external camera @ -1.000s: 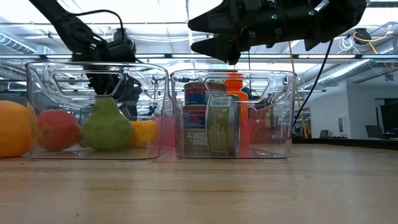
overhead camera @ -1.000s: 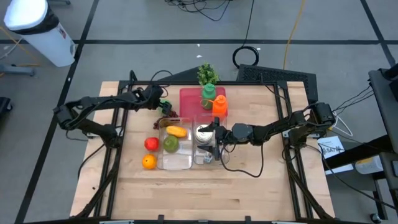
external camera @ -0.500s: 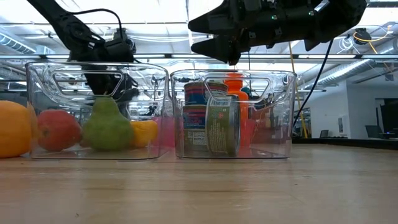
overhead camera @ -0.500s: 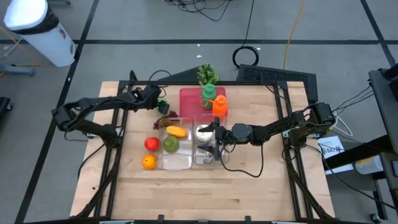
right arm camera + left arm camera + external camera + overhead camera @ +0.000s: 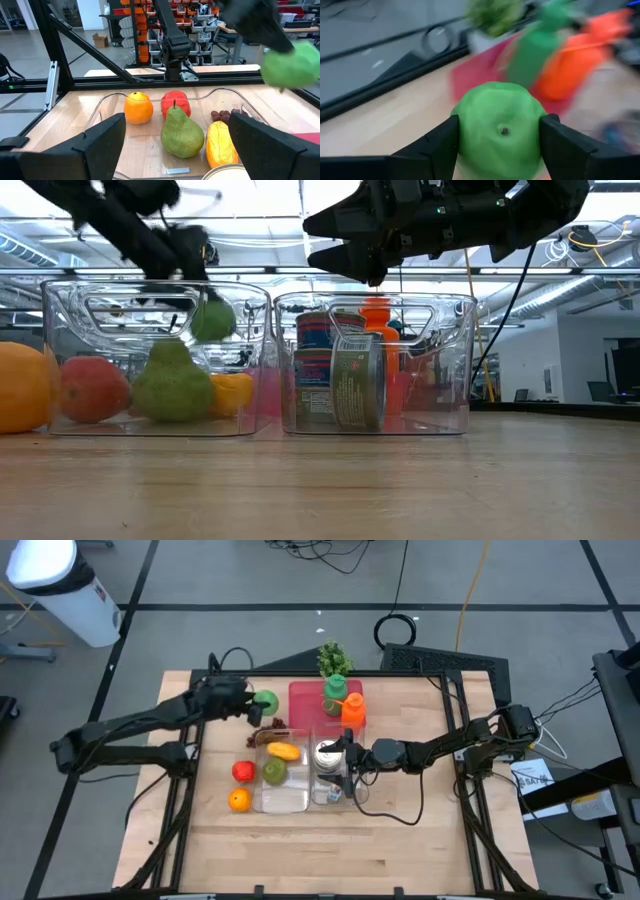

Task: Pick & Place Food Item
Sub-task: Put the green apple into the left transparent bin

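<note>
Left gripper is clamped on a green apple, one finger on each side of it in the left wrist view, apple filling the gap. In the low view it hangs in the air, clear of the desk, behind the back wall of the left clear bin. From above, gripper and apple sit just behind that bin, near the red mat.

Left bin holds a green pear and a yellow fruit. A red apple and an orange show at its left edge; can't tell from above whether they're inside or just beside it. Dark grapes lie by the bin's back rim.

Right bin has cans in it. Green bottle and orange bottle stand on the mat.

Right gripper hovers over the can bin, fingers spread wide, holding nothing. Waiting.

Step, my read: pick done, carry to the bin under way. Next move needs the apple brought forward over the rim of the left bin, to a free spot clear of the pear and yellow fruit, lowered, then released. Watch the back wall on the way in.
</note>
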Robot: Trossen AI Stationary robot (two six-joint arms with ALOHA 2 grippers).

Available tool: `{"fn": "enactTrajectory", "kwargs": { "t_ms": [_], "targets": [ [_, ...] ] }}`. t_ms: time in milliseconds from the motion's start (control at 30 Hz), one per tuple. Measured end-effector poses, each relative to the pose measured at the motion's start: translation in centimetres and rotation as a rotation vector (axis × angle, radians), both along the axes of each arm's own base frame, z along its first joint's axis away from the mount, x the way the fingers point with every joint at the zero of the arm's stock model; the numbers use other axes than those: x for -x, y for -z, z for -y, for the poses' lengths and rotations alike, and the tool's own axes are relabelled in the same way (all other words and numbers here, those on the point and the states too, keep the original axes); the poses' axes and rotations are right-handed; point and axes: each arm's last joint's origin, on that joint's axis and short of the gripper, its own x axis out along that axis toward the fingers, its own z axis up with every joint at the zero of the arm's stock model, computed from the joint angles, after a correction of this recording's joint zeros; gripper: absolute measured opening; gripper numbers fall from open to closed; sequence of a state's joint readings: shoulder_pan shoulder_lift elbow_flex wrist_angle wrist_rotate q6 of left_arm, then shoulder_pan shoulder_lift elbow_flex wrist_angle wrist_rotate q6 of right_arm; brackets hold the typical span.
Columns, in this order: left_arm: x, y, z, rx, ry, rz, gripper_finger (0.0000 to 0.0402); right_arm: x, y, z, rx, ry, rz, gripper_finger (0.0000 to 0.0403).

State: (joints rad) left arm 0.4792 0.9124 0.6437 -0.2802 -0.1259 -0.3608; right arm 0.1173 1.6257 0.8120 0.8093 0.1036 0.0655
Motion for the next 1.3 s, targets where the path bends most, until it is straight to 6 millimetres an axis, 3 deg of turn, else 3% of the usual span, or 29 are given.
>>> {"fn": "enactTrajectory", "kwargs": {
  "t_ms": [100,200,400,633,767,967,1300],
  "targets": [
    [0.2,-1.5,2.2,-0.059,0.082,0.121,0.0242,0.0,0.0,0.0,0.006,0.000,0.001,0.0334],
    [0.2,-1.5,4.3,-0.116,0.164,0.258,0.0244,0.0,0.0,0.0,0.020,-0.001,0.001,0.0334],
    [-0.1,1.1,7.6,-0.222,0.345,0.599,0.0238,0.0,0.0,0.0,0.032,-0.002,0.002,0.0334],
    [1.6,2.5,9.8,-0.276,0.464,0.998,0.0237,0.0,-0.3,0.1,0.161,0.031,0.028,0.0334],
    [1.4,2.3,10.4,-0.265,0.519,1.035,0.0233,0.0,-1.4,0.3,0.293,0.105,0.134,0.0334],
    [-0.3,1.5,11.2,-0.273,0.557,1.014,0.0235,0.2,-2.7,0.3,0.278,0.119,0.265,0.0334],
    [-5.9,0.5,12.5,-0.254,0.614,0.932,0.0237,0.5,-3.3,-1.2,0.402,0.093,0.326,0.0336]
  ]
}}
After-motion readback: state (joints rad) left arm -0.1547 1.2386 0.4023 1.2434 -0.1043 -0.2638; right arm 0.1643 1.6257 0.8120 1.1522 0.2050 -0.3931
